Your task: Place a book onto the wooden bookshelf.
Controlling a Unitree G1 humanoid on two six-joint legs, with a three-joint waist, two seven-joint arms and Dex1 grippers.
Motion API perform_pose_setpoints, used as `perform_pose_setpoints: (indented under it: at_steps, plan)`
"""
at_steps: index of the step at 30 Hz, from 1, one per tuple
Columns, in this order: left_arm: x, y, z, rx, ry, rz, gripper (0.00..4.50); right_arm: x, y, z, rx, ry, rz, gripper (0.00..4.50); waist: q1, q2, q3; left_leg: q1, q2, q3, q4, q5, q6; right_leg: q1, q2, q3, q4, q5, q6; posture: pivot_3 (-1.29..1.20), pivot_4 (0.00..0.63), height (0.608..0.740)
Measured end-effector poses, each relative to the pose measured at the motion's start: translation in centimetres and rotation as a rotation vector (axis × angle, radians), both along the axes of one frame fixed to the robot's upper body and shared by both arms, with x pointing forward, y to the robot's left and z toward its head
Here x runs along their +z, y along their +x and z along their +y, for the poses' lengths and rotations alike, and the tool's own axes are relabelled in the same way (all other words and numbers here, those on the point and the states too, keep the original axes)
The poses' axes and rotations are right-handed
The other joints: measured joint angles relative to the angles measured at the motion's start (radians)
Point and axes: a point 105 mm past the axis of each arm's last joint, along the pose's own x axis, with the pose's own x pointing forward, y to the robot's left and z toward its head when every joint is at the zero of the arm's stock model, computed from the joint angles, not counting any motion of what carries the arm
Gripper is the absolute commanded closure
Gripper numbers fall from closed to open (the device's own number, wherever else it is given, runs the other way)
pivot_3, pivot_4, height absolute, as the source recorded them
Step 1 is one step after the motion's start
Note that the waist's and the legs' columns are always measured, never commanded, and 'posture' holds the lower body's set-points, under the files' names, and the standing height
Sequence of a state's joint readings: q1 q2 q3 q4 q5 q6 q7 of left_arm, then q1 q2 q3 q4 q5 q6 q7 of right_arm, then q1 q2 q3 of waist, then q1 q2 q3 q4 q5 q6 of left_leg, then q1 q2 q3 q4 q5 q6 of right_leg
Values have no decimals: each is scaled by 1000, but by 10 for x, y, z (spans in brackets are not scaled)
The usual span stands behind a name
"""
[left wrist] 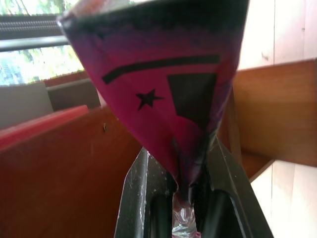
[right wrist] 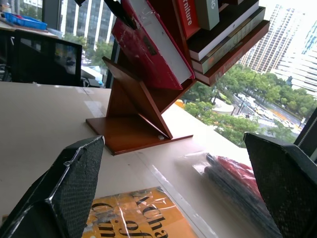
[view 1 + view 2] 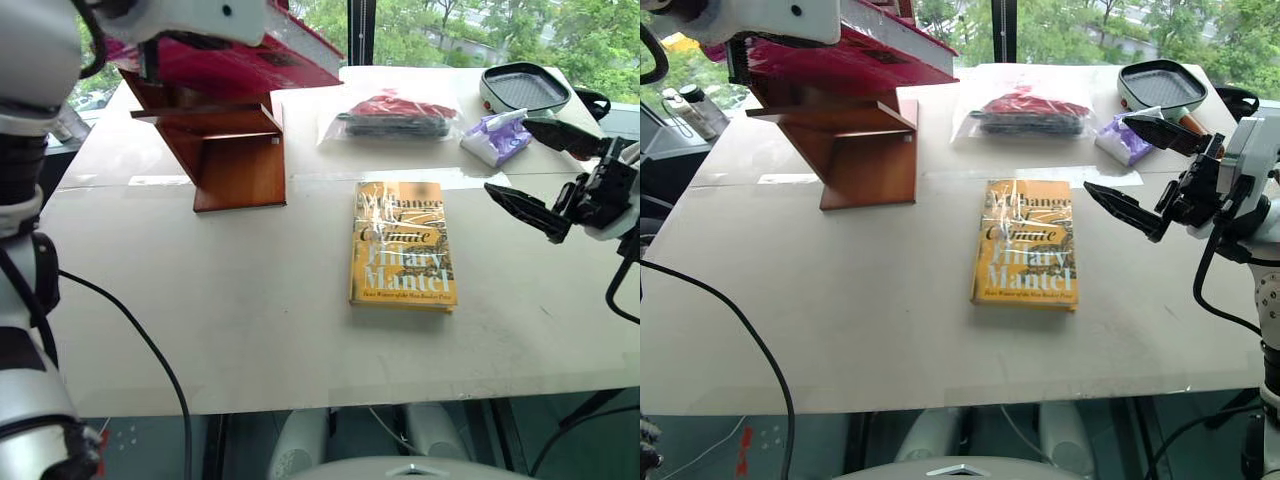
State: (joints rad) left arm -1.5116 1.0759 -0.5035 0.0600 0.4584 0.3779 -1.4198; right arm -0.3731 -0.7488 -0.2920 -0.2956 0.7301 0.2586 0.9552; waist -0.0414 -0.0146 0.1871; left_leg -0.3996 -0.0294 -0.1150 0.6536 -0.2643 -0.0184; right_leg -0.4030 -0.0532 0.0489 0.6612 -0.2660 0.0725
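From the head views we see the white worktop [image 3: 250,330] with plenty of bare surface in front and to the left, its near edge running across the lower frame. The bookshelf [image 3: 235,150] stands at the far left, the yellow book [image 3: 403,245] lies flat near the middle, and a plastic bag [image 3: 395,115], a purple pack [image 3: 497,138] and a grill pan [image 3: 525,88] sit along the far edge by the window. The pink book [image 3: 250,60] is partway up the shelf, tilted, with the left arm over it. The right gripper [image 3: 535,170] hovers over the right side of the worktop, jaws wide apart and empty, well apart from the pink book. In the left wrist view the left gripper [image 1: 185,198] has its jaws together, clamped on the pink book's lower edge, with shelf wood close on both sides. In the right wrist view, past the parted jaws, the pink book leans against a slanted shelf panel, and other books [image 2: 223,34] sit stacked just beside it.
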Motion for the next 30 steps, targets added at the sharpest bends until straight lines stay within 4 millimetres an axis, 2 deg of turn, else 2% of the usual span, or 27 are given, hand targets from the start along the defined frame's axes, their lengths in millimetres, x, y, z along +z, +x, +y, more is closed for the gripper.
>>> perform_pose_setpoints:
  at_steps: [4,13,14,16,17,20,23,24,25,29,30]
  plan:
    - [-18,14,-2,62,12,12,4450,-1,2,3,14,5,8,0,-1,0,0,0,0,0,1,0,0,-1,0,0,2,0,0,0,150,740]
    - [-37,30,-19,141,27,-54,4450,7,5,4,7,24,5,0,0,3,-1,3,0,0,6,-2,3,-1,0,1,11,0,0,0,150,740]
    - [-52,39,-22,180,5,-72,4450,6,6,3,7,18,16,0,1,5,-3,3,-1,1,10,-2,4,0,0,2,15,0,0,0,150,740]
    - [-65,43,-23,197,9,-73,4450,6,5,3,10,15,19,0,0,7,-4,5,-1,1,14,-2,4,1,0,3,19,0,0,0,150,740]
    - [-80,47,-19,238,-3,-63,4450,6,6,0,9,15,23,0,-3,8,-4,11,0,2,14,-2,4,6,1,4,20,0,0,0,150,740]
    - [-84,50,-24,280,-63,-77,4450,7,7,-6,-7,28,24,0,-3,8,-4,18,0,2,14,-2,4,14,2,4,19,-2,4,0,150,740]
    - [-85,51,-24,305,-74,-81,4450,8,6,-8,-3,31,21,0,-4,9,-4,19,0,3,14,-2,4,15,2,4,18,-2,3,0,150,740]
    - [-85,52,-22,316,-73,-81,3512,7,6,-8,-2,30,23,0,-5,9,-4,19,0,3,14,-2,4,15,2,5,18,0,1,0,150,740]
    - [-86,52,-20,327,-82,-74,3303,6,7,-9,-4,32,29,0,-5,9,-4,19,0,3,14,-2,4,15,2,5,18,0,0,0,150,740]
    - [-93,56,-22,346,-125,-38,1530,5,7,-11,-6,34,36,0,-4,8,-4,13,0,3,14,-2,4,9,2,5,18,0,0,0,150,740]
    - [-93,56,-23,343,-128,-36,1202,4,7,-11,-5,33,37,0,-4,8,-4,11,0,3,14,-2,4,7,1,5,18,0,0,0,150,740]
